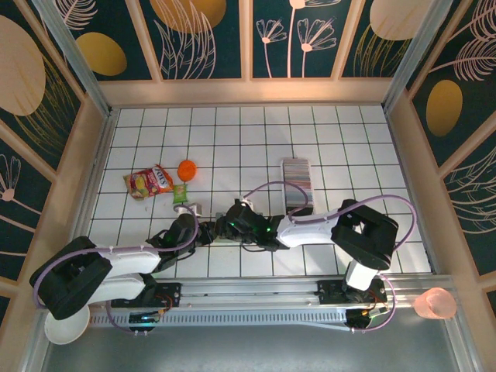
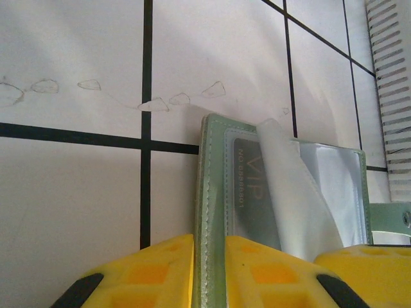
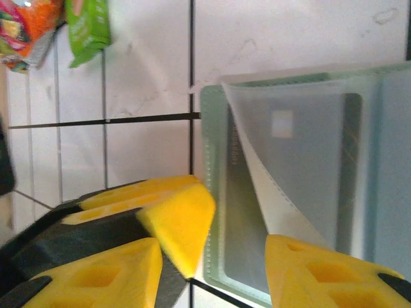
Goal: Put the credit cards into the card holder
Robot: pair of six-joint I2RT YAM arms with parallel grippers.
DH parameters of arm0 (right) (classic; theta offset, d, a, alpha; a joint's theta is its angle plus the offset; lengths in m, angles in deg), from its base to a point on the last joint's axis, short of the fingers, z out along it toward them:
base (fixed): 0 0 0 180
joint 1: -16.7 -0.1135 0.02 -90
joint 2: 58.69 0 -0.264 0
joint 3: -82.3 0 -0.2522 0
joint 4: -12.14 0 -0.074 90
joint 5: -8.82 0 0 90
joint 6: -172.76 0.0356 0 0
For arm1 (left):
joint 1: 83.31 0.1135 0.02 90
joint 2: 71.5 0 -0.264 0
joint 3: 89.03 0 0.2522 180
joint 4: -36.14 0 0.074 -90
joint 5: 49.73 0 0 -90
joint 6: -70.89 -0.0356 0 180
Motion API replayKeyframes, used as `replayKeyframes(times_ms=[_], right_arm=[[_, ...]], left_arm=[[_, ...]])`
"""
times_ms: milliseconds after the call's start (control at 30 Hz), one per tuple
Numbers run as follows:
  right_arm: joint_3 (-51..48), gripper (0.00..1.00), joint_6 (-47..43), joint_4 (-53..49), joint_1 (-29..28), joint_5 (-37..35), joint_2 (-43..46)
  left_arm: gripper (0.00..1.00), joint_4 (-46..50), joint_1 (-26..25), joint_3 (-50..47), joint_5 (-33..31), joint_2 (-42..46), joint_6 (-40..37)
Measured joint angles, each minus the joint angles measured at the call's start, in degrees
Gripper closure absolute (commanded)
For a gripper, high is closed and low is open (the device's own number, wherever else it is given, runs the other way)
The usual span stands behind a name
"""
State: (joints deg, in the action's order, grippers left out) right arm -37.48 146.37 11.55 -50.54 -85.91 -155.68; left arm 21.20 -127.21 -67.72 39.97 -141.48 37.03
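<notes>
A white tabletop (image 1: 155, 132), ruled into squares by thin black lines, lay in the middle under even light that cast only soft shadows. Dark teal wall panels (image 1: 209, 39) printed with tan leaves, flowers and golden ovals, set in pale wooden frames (image 1: 248, 91), rose at 12 o'clock and slanted away at 9 and 3 o'clock. At 6 o'clock a silver metal rail (image 1: 256, 288) ran along the near edge.

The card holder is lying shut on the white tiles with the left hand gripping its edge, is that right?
Not quite: the card holder lies open, not shut. The left wrist view shows a clear sleeve lifted and a VIP card inside. The white tiles beneath are right, but the left hand is only at its green edge, not gripping it.
</notes>
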Motion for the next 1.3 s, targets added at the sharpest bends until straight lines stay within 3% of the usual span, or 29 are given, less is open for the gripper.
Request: replayKeyframes(times_ms=[367,633,867,1300], right_arm=[[-1.8,0.48,-5.2,8.8,-0.7,0.4,15.3],[-2.4,0.49,-6.2,-6.2,1.0,-7.7,23.5],[-3.4,0.50,-1.2,-17.3,0.4,-6.8,19.6],[-5.0,0.51,2.9,-20.7,0.2,-5.3,11.5]], left_arm=[[0.77,6.2,-0.6,-2.4,-2.3,8.5,3.8],[0.73,12.5,-0.6,-3.3,-5.0,16.6,4.6],[0.64,13.6,-0.6,-2.7,-3.3,16.4,3.7],[0.72,13.5,-0.6,1.0,0.5,8.9,1.4]])
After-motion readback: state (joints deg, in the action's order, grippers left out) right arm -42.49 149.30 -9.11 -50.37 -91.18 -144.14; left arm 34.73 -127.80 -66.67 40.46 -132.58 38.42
